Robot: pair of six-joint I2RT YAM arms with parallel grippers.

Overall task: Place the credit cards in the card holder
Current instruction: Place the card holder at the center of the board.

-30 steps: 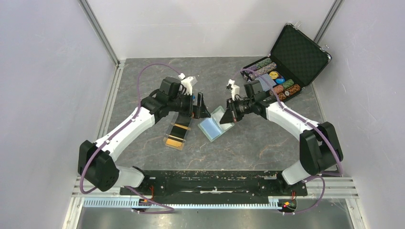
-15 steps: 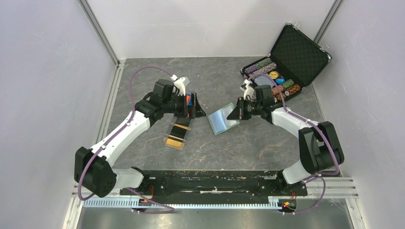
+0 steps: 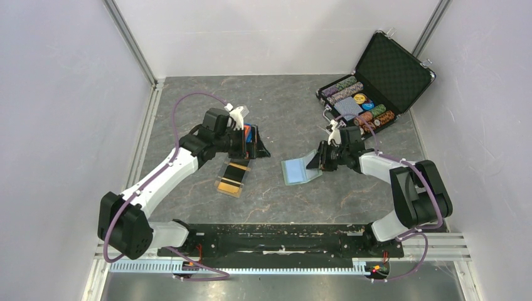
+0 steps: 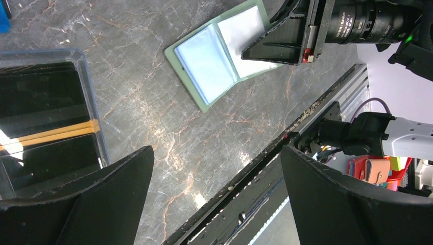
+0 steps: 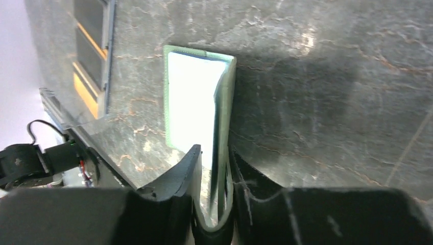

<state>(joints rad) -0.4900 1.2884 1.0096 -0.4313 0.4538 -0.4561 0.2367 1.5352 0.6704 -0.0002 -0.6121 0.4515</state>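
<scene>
The sage-green card holder lies open on the table, pale blue inside, also in the left wrist view. Its right flap stands up on edge. My right gripper has its jaws narrowly closed around that flap's edge. The credit cards, black and orange-gold, lie in a clear tray to the left. My left gripper hovers wide open above the tray's far end, holding nothing.
An open black chip case with rows of chips sits at the back right. An orange-and-blue toy car shows just behind the left gripper. The black base rail runs along the near edge.
My right gripper has drawn the card holder right and toward the near edge, lowering it onto the table. My left gripper has pulled back slightly to the left, still open.
</scene>
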